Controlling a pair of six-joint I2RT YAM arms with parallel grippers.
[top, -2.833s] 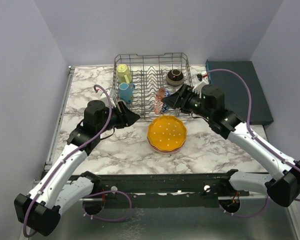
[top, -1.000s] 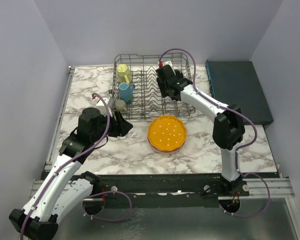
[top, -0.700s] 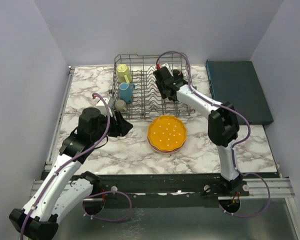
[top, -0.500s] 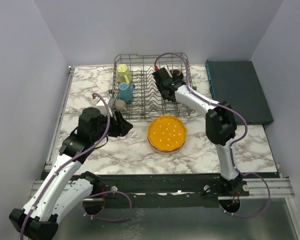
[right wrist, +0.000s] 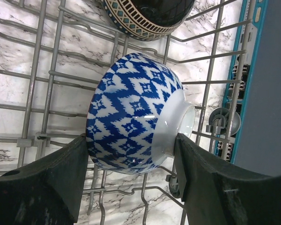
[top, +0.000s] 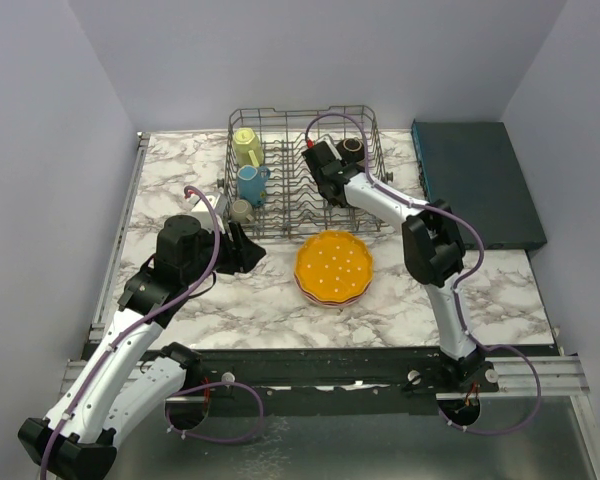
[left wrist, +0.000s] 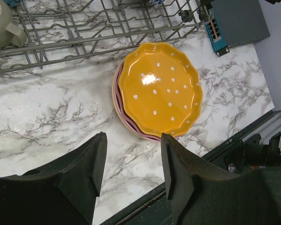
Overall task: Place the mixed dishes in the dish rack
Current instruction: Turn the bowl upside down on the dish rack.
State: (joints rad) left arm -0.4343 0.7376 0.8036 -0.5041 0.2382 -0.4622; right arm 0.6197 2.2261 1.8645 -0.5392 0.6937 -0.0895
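Observation:
The dish rack (top: 280, 125) stands at the back of the table. In it are a yellow mug (top: 247, 147), a blue mug (top: 250, 183) and a dark brown bowl (top: 352, 148); a grey-olive mug (top: 241, 211) sits at its front left corner. My right gripper (top: 325, 172) is inside the rack, shut on the blue-white bowl (right wrist: 136, 122), which lies on its side over the wires, below the dark brown bowl (right wrist: 150, 16). The orange plate (top: 334, 265) lies on the pink plate (left wrist: 119, 112) in front of the rack. My left gripper (left wrist: 133, 159) is open and empty, left of the plates. The red-patterned bowl is hidden.
A flat dark teal box (top: 475, 180) lies right of the rack; its corner shows in the left wrist view (left wrist: 234, 21). The grey-olive mug (left wrist: 2, 26) and the rack's front wires (left wrist: 107, 33) are beyond my left gripper. The table's near edge rail (top: 310, 365) runs along the front.
My right arm has swung from the rack's front right into the rack and reached farther back with the blue-white bowl. My left arm drew back slightly, then stayed still.

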